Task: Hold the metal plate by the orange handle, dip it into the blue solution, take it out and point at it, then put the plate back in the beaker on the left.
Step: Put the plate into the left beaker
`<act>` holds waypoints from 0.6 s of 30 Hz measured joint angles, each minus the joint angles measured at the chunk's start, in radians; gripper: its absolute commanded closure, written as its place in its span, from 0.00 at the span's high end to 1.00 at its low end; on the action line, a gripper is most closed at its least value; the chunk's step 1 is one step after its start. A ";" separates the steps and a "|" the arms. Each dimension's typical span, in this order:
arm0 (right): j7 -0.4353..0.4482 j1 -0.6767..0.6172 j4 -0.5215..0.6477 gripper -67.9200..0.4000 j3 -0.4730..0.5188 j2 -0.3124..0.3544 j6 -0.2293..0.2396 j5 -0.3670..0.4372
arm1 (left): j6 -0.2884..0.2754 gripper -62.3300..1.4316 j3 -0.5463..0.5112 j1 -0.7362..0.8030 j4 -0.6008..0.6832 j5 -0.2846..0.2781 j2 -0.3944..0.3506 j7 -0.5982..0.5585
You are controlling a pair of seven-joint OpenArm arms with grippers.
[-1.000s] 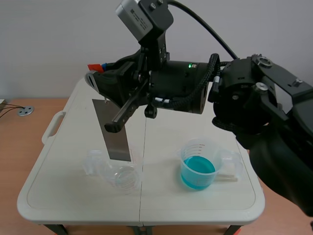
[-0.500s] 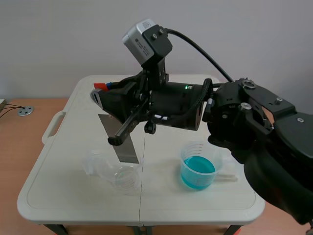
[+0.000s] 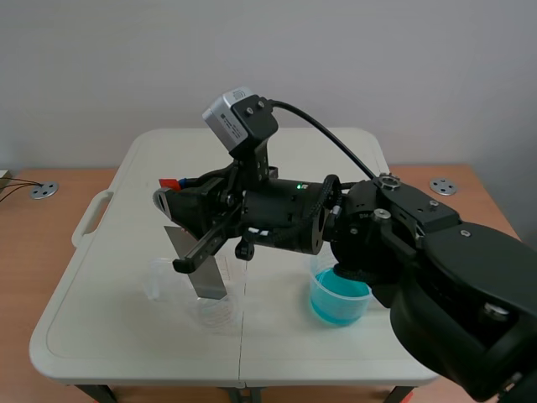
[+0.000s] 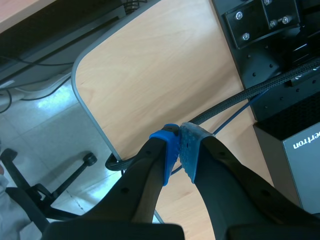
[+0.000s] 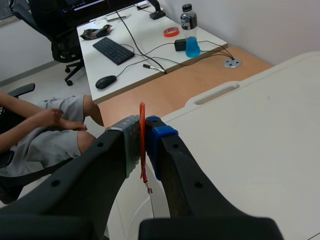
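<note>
Seeing the right gripper (image 5: 144,131) pinched shut on the orange handle (image 5: 142,150), held edge-on between the grey and blue pads and poking out a little above and below them. Stretched in from the right, with the gripper way past the middle of the white table (image 3: 101,336). Spotting the metal plate (image 3: 201,267) hanging below that gripper, tilted a bit, top end up at the fingers, bottom end down at the clear beaker (image 3: 172,290) on the left side. Overlapping the beaker for sure in the scene view, but can't tell whether actually inside or just against it. Well apart from the beaker of blue solution (image 3: 338,295), sitting over to the right and half hidden under the arm. As for the left gripper (image 4: 179,150): closed on nothing, pads pressed together, off over a wooden tabletop (image 4: 150,75) with a black cable (image 4: 235,102) running ahead of the fingers. Also catching a seated person (image 5: 45,135) beyond the table edge in the right wrist view.
</note>
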 measured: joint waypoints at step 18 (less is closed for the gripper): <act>0.018 0.000 -0.021 0.02 0.000 -0.001 0.000 0.001 | 0.000 0.07 0.000 0.000 0.000 0.000 0.000 0.000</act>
